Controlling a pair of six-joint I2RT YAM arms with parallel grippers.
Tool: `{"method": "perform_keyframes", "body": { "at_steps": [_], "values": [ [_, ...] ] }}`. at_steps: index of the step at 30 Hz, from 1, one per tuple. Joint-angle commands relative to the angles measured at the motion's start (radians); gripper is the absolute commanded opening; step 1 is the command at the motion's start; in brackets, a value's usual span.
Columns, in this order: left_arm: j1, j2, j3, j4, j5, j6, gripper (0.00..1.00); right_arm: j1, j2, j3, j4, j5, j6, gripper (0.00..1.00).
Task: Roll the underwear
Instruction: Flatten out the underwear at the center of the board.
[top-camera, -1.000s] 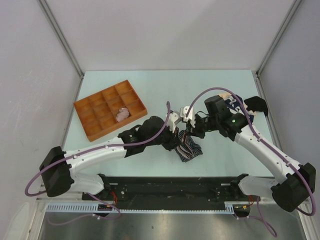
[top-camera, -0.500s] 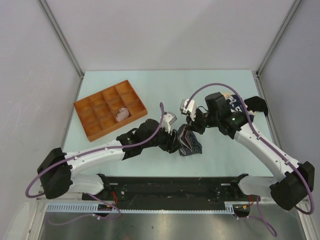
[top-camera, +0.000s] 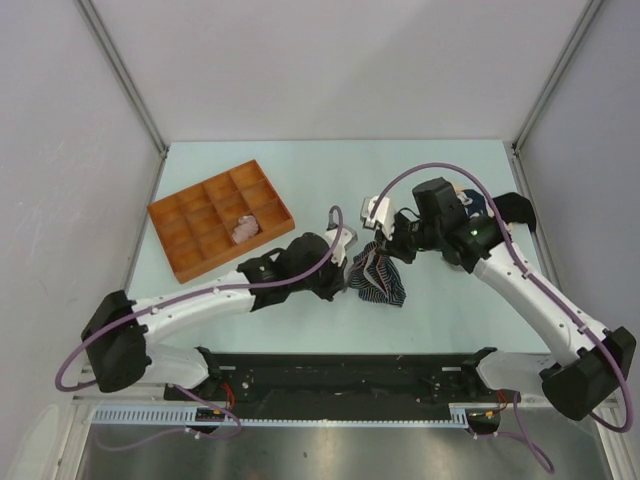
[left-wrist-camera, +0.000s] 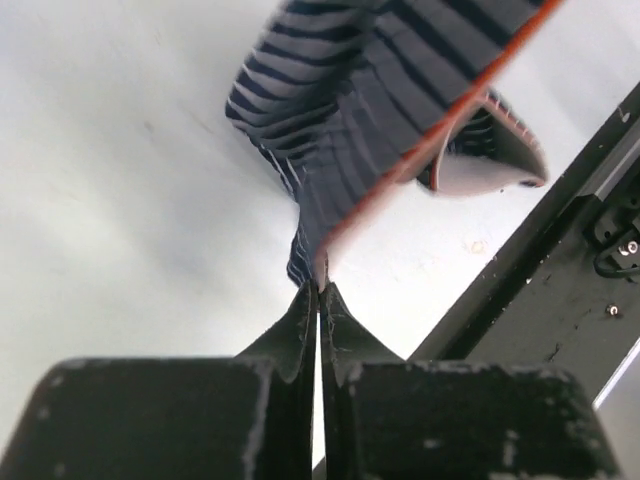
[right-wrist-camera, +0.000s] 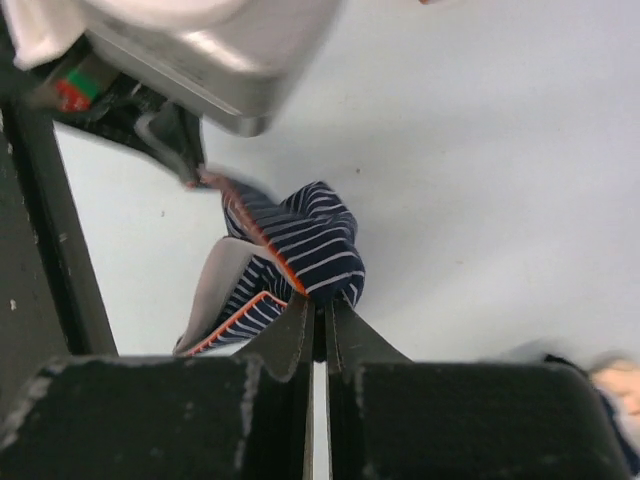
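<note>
Striped underwear (top-camera: 378, 280) hangs between both: left fingers (left-wrist-camera: 292, 330) pinch one edge, right fingers (right-wrist-camera: 292, 335) pinch orange-trimmed edge.

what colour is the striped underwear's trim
Orange-red, edging the striped underwear; clearest in the left wrist view.

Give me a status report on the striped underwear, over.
Left gripper shut on the striped underwear. Right gripper shut on it too, cloth bunched between them. Orange tray off to the left, apart from the cloth.
</note>
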Motion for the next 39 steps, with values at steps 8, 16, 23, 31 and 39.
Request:
{"method": "perform_keyframes", "body": {
  "at_steps": [8,16,23,31,39],
  "values": [
    [0.003,-0.261,0.383,-0.546,0.138,0.318,0.00,0.118,-0.162,0.304,-0.536,-0.096,-0.319,0.00],
    [0.003,-0.376,0.486,-0.690,0.328,0.315,0.00,0.021,-0.179,0.469,-0.664,-0.306,-0.311,0.00],
    [0.046,-0.247,0.347,-0.517,0.238,0.269,0.00,-0.135,-0.011,0.221,-0.435,-0.186,-0.254,0.00],
    [0.258,0.335,0.360,-0.220,0.264,0.171,0.00,-0.303,0.468,0.208,-0.059,0.145,-0.108,0.29],
    [0.319,0.506,0.480,-0.132,0.063,0.165,0.00,-0.390,0.371,0.188,-0.007,0.110,-0.094,0.56]
  ]
}}
